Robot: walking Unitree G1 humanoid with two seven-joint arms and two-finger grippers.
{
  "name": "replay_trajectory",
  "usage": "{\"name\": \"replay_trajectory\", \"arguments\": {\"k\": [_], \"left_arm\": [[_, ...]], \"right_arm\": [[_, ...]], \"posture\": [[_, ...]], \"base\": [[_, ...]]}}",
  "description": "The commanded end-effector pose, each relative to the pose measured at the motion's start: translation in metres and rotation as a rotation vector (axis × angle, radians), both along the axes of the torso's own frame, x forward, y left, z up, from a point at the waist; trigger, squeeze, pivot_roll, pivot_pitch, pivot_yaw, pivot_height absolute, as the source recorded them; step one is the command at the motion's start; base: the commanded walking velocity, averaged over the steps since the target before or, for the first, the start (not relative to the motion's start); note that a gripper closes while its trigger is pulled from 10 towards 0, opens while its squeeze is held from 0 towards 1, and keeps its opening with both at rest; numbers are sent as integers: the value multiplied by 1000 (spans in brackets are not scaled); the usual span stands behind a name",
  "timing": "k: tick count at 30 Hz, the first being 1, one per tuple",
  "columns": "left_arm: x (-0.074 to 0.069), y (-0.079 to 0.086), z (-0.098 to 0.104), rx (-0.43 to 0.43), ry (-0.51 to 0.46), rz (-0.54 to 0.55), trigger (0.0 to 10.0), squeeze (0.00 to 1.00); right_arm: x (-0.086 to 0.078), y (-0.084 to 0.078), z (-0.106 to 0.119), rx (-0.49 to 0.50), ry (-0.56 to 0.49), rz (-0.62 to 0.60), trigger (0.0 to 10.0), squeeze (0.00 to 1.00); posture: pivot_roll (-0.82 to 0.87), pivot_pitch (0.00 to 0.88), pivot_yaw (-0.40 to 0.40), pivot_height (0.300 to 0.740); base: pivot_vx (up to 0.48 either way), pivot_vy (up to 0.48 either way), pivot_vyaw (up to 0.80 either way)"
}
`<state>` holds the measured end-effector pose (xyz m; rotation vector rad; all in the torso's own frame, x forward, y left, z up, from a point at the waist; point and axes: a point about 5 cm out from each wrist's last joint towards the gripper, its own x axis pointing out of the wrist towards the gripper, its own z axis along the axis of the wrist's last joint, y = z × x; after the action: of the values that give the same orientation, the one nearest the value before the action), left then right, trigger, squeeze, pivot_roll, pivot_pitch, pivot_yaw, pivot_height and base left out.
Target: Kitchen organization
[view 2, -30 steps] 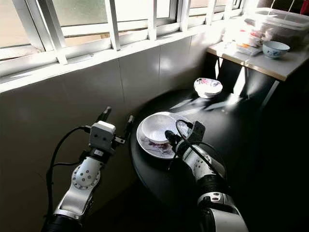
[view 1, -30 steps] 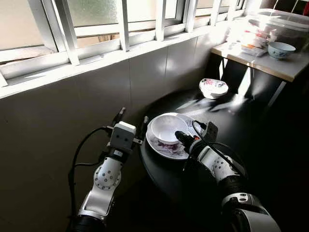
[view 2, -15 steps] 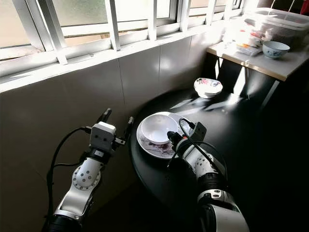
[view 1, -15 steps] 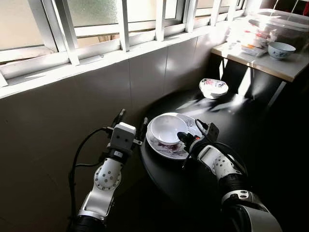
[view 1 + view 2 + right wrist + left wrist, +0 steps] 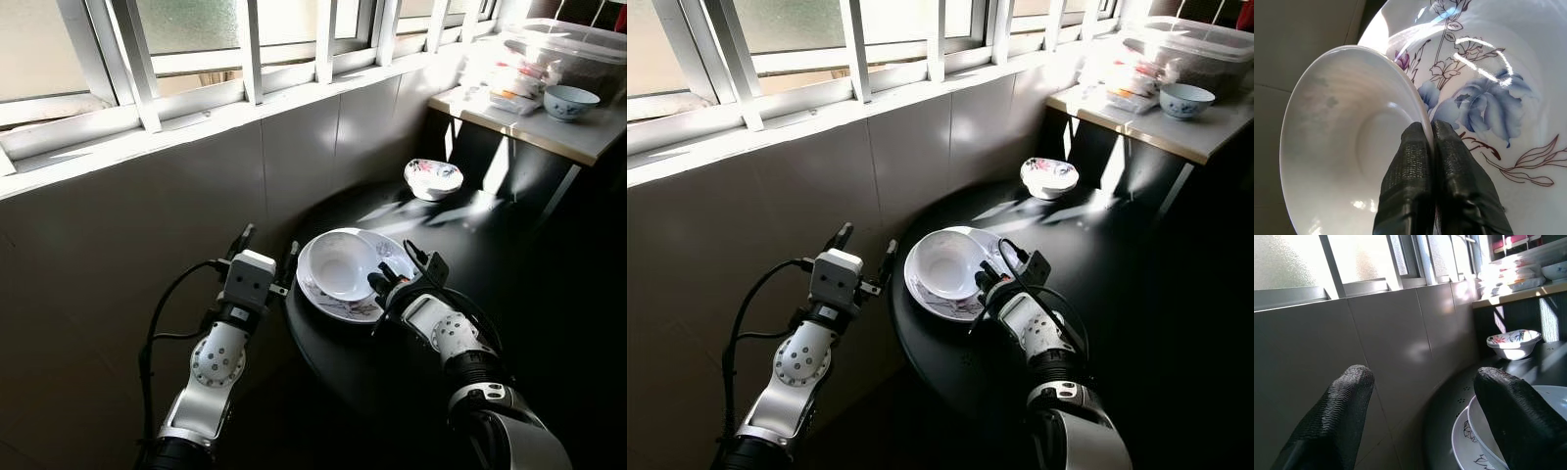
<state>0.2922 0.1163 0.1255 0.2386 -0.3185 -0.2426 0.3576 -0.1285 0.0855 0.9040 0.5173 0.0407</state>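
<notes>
Now the right tool is clenched on the white bowl's rim at 3 o'clock, tipping it higher off the flowered plate than a second ago; the left tool, released, stays at the worktop's 9 o'clock edge.

A round black table with a glossy top stands against the grey tiled wall below the window. Toward its 9 o'clock edge lies a wide white plate with blue and purple flower print. A smaller white floral-patterned bowl sits toward 12 o'clock, well apart from the plate, in a patch of sunlight. At 1 o'clock beyond the table, a pale countertop carries a blue-patterned white bowl and a clear plastic lidded container.
</notes>
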Motion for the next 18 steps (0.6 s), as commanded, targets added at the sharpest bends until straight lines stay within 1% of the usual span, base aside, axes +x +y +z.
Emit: {"name": "replay_trajectory", "arguments": {"k": [1,2,4,5,6,8,10,11,14,15,17,18], "left_arm": [[1,-1,-1,14,8,-3,10000,0],[0,-1,-1,14,8,-3,10000,0],[0,-1,-1,14,7,-2,10000,0],[0,-1,-1,13,6,-2,10000,0],[0,-1,-1,13,6,-2,10000,0],[0,-1,-2,12,6,-1,10000,0],[0,-1,-2,10,6,0,10000,0],[0,0,-2,7,6,3,10000,0],[0,2,-3,5,14,14,10000,0],[0,4,-3,-2,18,20,10000,0],[0,5,-3,-13,25,28,10000,0],[0,6,-4,-17,33,32,10000,0]], "right_arm": [[6,-4,14,12,-71,-47,0,0],[6,-4,16,12,-85,-49,0,0],[9,-4,30,13,-176,-51,0,0],[10,-3,40,-1,-248,-43,0,0],[11,-2,46,-17,-295,-31,0,0],[11,0,54,-32,-346,-18,0,0],[9,3,65,-79,-441,9,0,0],[5,5,74,-111,-522,29,0,0],[-2,7,79,-158,-593,65,0,0],[-6,8,78,-164,-601,88,0,0],[-9,8,75,-176,-602,102,0,0],[-11,8,74,-179,-600,109,0,0]], "posture": [[91,0,-27,740],[91,0,-27,740],[91,0,-27,740],[90,0,-27,740],[90,0,-27,740],[90,0,-26,740],[89,0,-26,740],[89,0,-27,740],[89,0,-28,740],[88,0,-27,740],[87,0,-26,740],[87,0,-25,740]], "base": [[0,0,0],[0,0,0],[0,0,0],[0,0,0],[0,0,0],[0,0,0],[0,0,0],[0,0,0],[0,0,0],[0,0,0],[0,0,0],[0,0,738]]}}
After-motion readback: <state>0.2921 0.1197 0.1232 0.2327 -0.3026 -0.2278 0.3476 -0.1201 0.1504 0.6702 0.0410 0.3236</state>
